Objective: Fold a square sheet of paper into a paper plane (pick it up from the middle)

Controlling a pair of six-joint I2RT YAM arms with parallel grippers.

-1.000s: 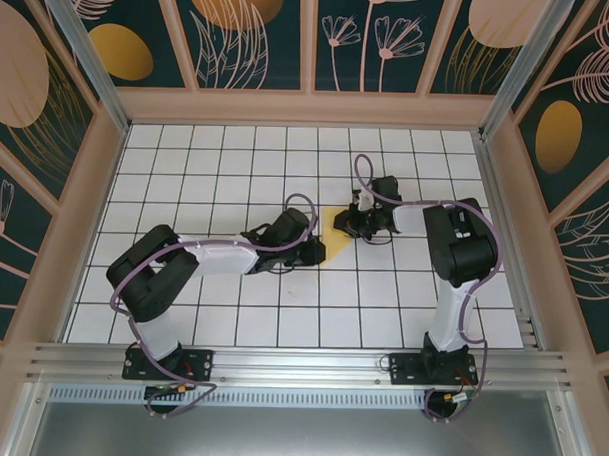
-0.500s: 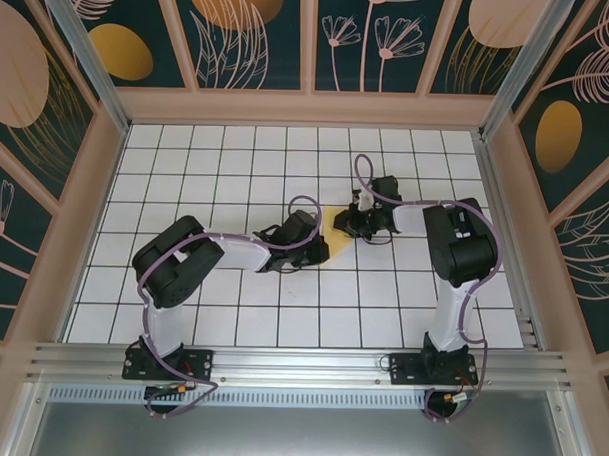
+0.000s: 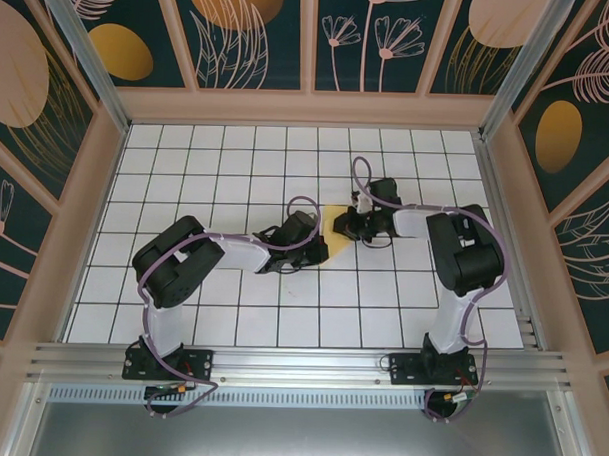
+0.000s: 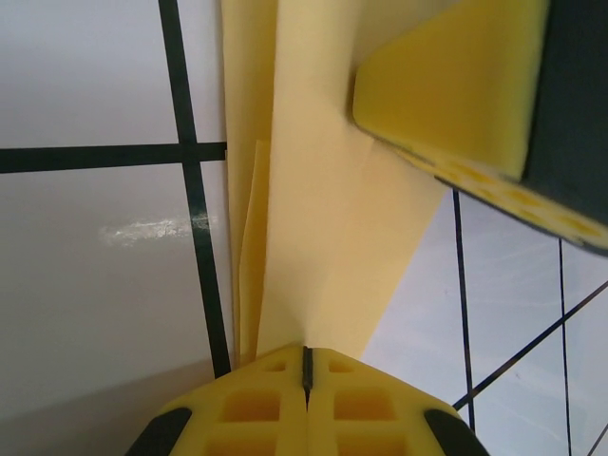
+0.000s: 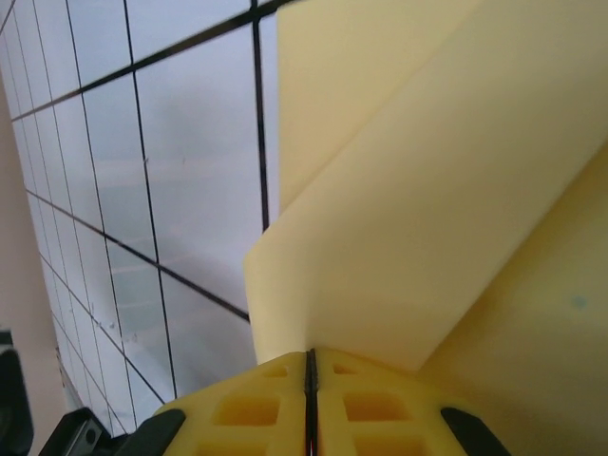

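- The square sheet of paper (image 3: 335, 220), creased into a narrow yellow wedge, sits just off the middle of the table (image 3: 216, 175) toward 1 o'clock, between the tips of the two arms;
- the left jaws come at it from 8 o'clock and are clenched on its edge; in the left wrist view the paper (image 4: 313, 237) runs from the closed seam at 6 o'clock up toward 12, with layered folds along its left side;
- a yellow pad (image 4: 446, 85) of the right jaws sits over the sheet at 2 o'clock in that view;
- the right jaws reach in from 3 o'clock and are pinched tight on the sheet too; in the right wrist view the paper (image 5: 427, 209) fans from the seam toward 1 o'clock;
- from above, it is hard to say whether the wedge lies flat or is raised off the table, since the jaws hide most of it.
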